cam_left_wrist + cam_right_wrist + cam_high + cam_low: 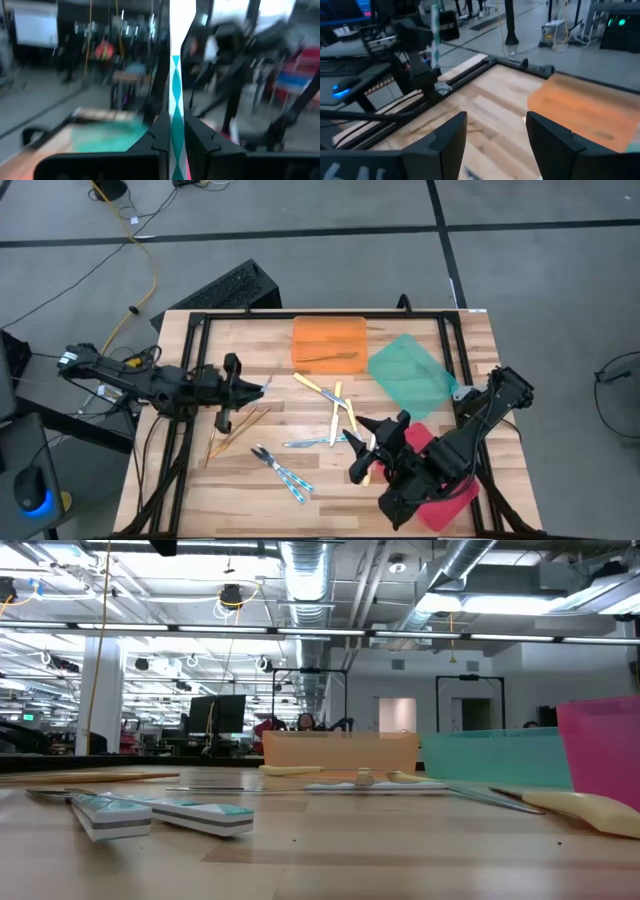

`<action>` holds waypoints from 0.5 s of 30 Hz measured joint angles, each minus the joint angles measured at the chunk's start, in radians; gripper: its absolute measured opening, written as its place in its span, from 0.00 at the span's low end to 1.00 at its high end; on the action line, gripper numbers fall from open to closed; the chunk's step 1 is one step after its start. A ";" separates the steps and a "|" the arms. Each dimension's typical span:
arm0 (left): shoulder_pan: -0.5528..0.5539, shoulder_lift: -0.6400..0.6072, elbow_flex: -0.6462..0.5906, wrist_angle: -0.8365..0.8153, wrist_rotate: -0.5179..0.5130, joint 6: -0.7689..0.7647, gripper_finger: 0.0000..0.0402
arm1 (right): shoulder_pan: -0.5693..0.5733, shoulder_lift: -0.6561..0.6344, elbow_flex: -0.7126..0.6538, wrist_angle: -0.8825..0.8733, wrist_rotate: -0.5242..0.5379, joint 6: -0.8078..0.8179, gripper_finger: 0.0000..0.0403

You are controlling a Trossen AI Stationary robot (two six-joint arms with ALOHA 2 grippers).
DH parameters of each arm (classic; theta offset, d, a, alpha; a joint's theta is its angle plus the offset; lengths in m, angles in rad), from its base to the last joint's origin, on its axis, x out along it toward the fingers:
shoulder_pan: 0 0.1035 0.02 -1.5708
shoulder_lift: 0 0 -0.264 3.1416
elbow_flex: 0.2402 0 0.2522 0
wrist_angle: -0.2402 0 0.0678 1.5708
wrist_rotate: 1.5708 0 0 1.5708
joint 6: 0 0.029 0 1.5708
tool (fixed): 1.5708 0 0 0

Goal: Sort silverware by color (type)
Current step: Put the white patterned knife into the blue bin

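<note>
My left gripper [250, 387] is over the table's left part, shut on a blue-and-white-handled utensil [176, 85]. The right wrist view shows that utensil [435, 30] standing upright. My right gripper [372, 448] is open [495, 135] over the near right part of the table and touches nothing. Yellow-handled utensils [338, 408] lie flat mid-table. Blue-handled utensils [282, 470] lie near the near edge and gold utensils [235, 430] lie to the left. One gold utensil [330, 358] lies in the orange tray [328, 330]. My left gripper pinches the utensil's patterned handle [176, 117] between its two fingers [160, 137]. The fingers come level from the table's left and lie across the handle. The utensil is lifted clear and stands upright, most of its length rising above the fingers.
The green tray [410, 372] is at the far right. The red tray [445, 500] lies partly under my right arm at the near right. A black frame [190, 330] runs along the table's edges. In the low view, blue handles [200, 817] and a yellow handle [590, 810] lie close by.
</note>
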 joint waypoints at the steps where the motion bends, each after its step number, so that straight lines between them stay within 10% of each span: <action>1: -0.007 0.002 -0.029 0.066 0.005 0.004 0.03 | -0.015 0.000 0.000 0.036 -0.008 -0.050 0.56; 15: -0.060 0.210 -0.102 0.522 0.149 0.021 0.03 | -0.229 -0.002 -0.048 0.773 -0.330 -0.864 0.56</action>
